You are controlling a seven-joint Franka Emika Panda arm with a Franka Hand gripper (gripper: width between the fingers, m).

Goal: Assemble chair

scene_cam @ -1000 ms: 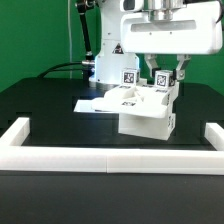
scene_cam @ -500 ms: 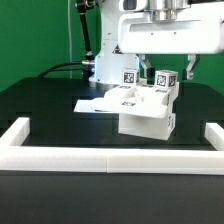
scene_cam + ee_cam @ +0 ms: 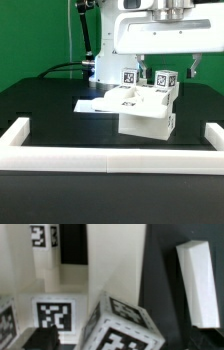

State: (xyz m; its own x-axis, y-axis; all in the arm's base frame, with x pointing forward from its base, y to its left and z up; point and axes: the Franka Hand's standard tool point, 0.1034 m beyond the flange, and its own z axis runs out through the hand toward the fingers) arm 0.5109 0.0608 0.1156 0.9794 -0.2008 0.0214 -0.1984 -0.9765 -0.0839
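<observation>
The partly built white chair (image 3: 148,112) stands mid-table, with two upright tagged posts (image 3: 165,80) on its top. My gripper (image 3: 167,64) hangs just above these posts, with its jaws wide apart and one post between them. In the wrist view the tagged post tops (image 3: 125,325) fill the foreground. Two dark fingers show at the picture's edge beside them. A long white bar (image 3: 200,280) lies on the black table beyond them.
A flat white piece (image 3: 98,104) lies against the chair on the exterior view's left. A white U-shaped rail (image 3: 110,160) borders the table's front and sides. The robot base and cables (image 3: 92,60) stand behind.
The gripper's fingers have spread apart around one of the tagged posts. The chair parts have not moved.
</observation>
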